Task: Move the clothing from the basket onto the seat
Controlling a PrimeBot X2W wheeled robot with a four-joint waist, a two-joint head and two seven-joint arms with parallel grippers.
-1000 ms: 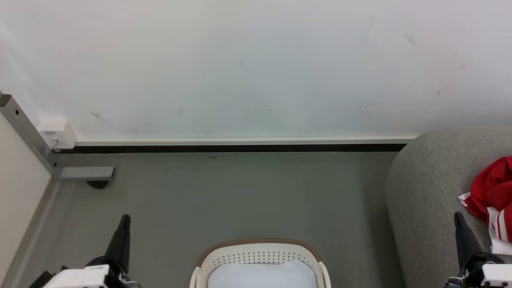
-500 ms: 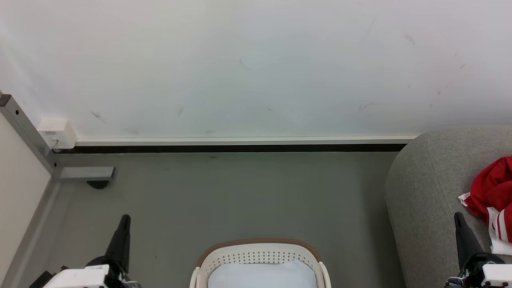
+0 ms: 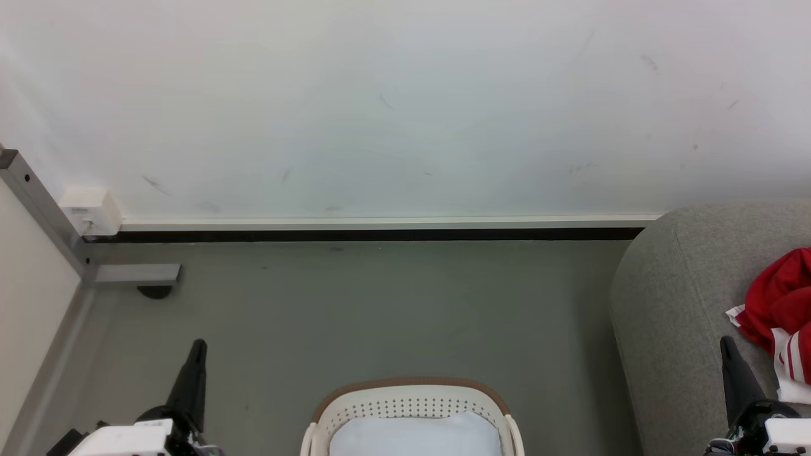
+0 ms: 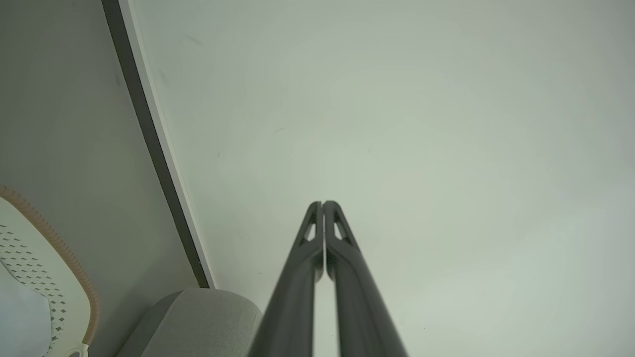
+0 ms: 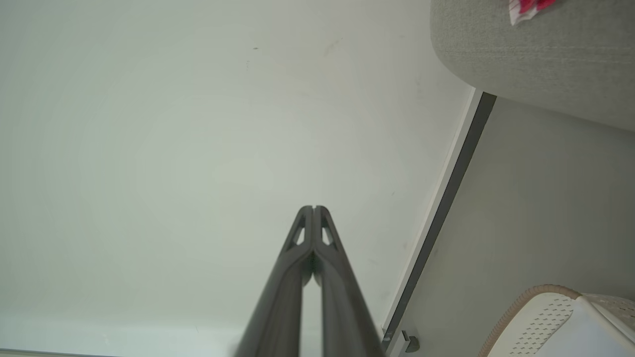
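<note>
The clothing (image 3: 782, 297), red with white trim, lies bunched on the seat (image 3: 671, 304) at far right; the visible part of the basket (image 3: 412, 399), at bottom centre, holds just its pale lining. Nothing has shifted over the last second: the left gripper (image 3: 197, 347) and right gripper (image 3: 727, 347) rest low at either side, jaws clenched and empty, which suggests the transfer is finished or nearly so. Bare floor (image 3: 380, 304) separates the basket from the wall (image 3: 405, 95) and from the seat's rounded edge, leaving open room for arm travel.
</note>
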